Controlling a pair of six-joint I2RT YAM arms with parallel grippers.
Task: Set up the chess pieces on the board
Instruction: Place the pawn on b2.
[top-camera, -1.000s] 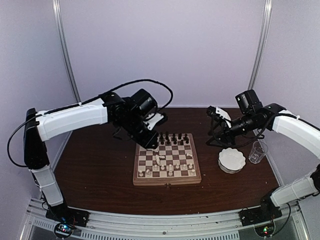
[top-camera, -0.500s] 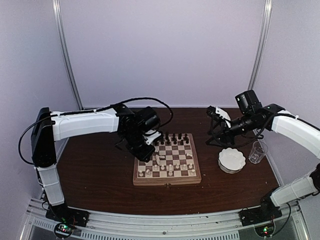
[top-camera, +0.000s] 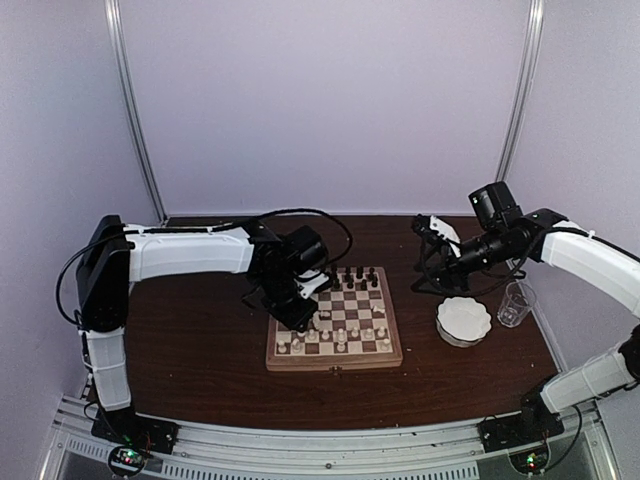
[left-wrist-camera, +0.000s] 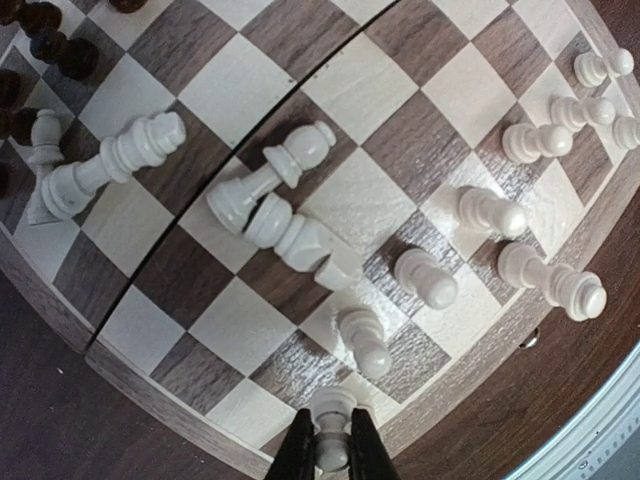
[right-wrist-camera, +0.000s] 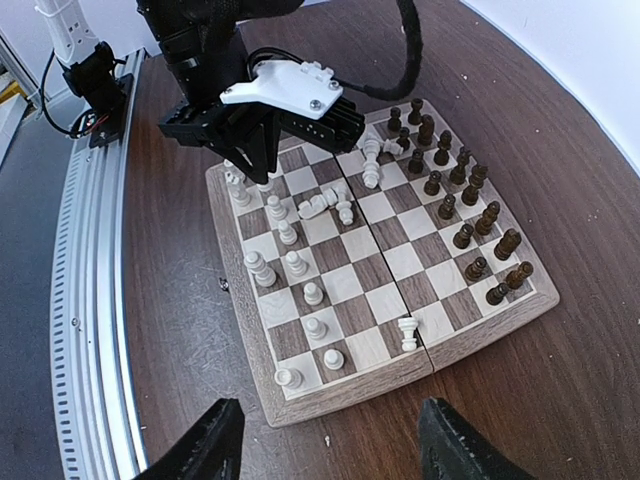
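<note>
The board (top-camera: 334, 357) lies mid-table, its dark pieces (top-camera: 345, 275) standing along the far rows and cream pieces (top-camera: 340, 338) along the near rows. Several cream pieces (left-wrist-camera: 290, 235) lie toppled in the board's middle. My left gripper (left-wrist-camera: 333, 455) is shut on the neck of an upright cream piece (left-wrist-camera: 334, 408), low over the board's near-left corner squares (top-camera: 300, 318). A cream piece (right-wrist-camera: 408, 332) lies alone by the board's right edge. My right gripper (right-wrist-camera: 330, 450) hangs open and empty above bare table just right of the board (top-camera: 428, 262).
A white scalloped bowl (top-camera: 464, 319) and a clear plastic cup (top-camera: 515, 304) stand right of the board. A metal rail (top-camera: 320, 445) runs along the table's near edge. The left arm's black wrist (right-wrist-camera: 240, 110) hovers over the board's left side.
My left arm has drawn nearer and lowered over the board's left side with the cream piece in its jaws. The right arm has stayed where it was.
</note>
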